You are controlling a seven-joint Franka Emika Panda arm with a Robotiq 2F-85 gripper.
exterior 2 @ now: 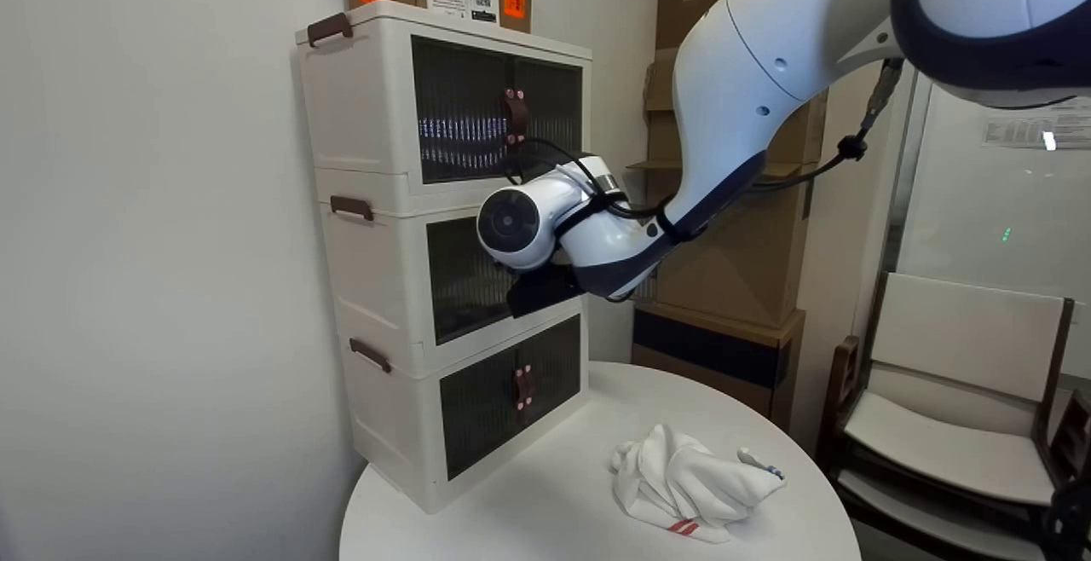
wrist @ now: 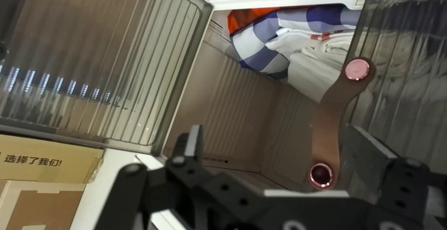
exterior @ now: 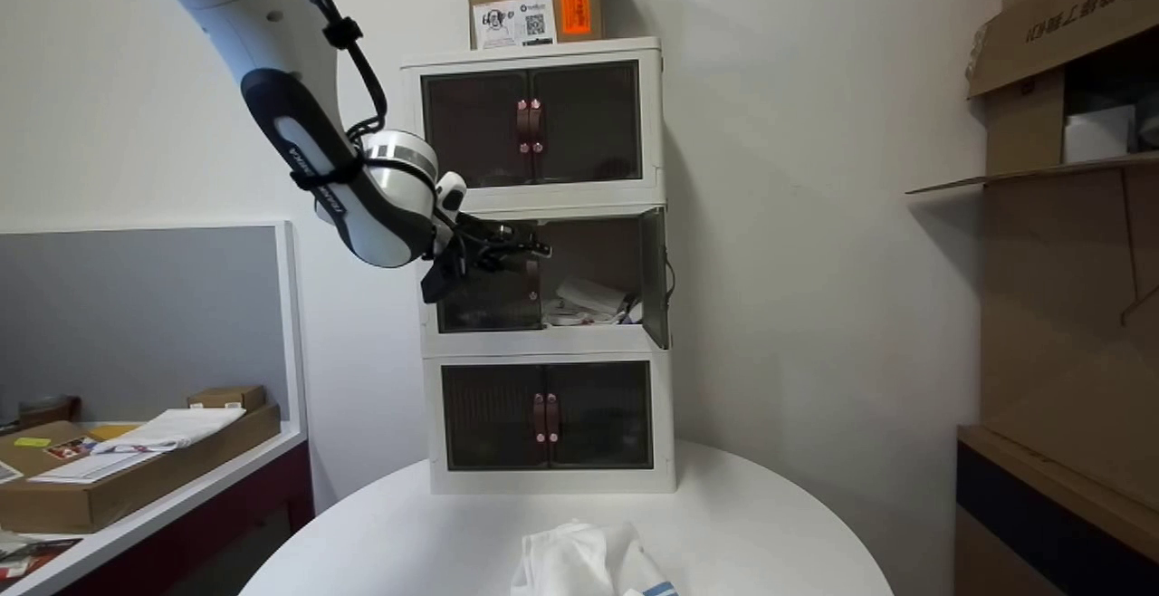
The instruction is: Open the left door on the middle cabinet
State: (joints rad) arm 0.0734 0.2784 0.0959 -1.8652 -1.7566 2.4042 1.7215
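The middle cabinet (exterior: 543, 343) (exterior 2: 371, 280) is a white box in the stack. Its left door (exterior: 489, 308) (exterior 2: 464, 280) is a dark, ribbed, see-through pane and looks shut. In the wrist view the left door (wrist: 401, 93) is at the right, with a brown strap handle (wrist: 328, 128) on pink studs. My gripper (exterior: 530, 252) is in front of this door near its handle edge. In the wrist view my gripper (wrist: 279, 146) is open. The strap shows between the fingers, nearer the right-hand finger; I cannot tell whether they touch. An exterior view hides the fingertips behind the wrist.
The right door (exterior: 655, 279) (wrist: 104, 55) of the middle cabinet stands swung open. Folded cloths (exterior: 589, 302) (wrist: 314, 55) lie inside. Alike cabinets stand above (exterior: 534, 195) and below (exterior: 552, 483). A white cloth (exterior: 579, 564) (exterior 2: 690, 480) lies on the round table (exterior: 770, 523).
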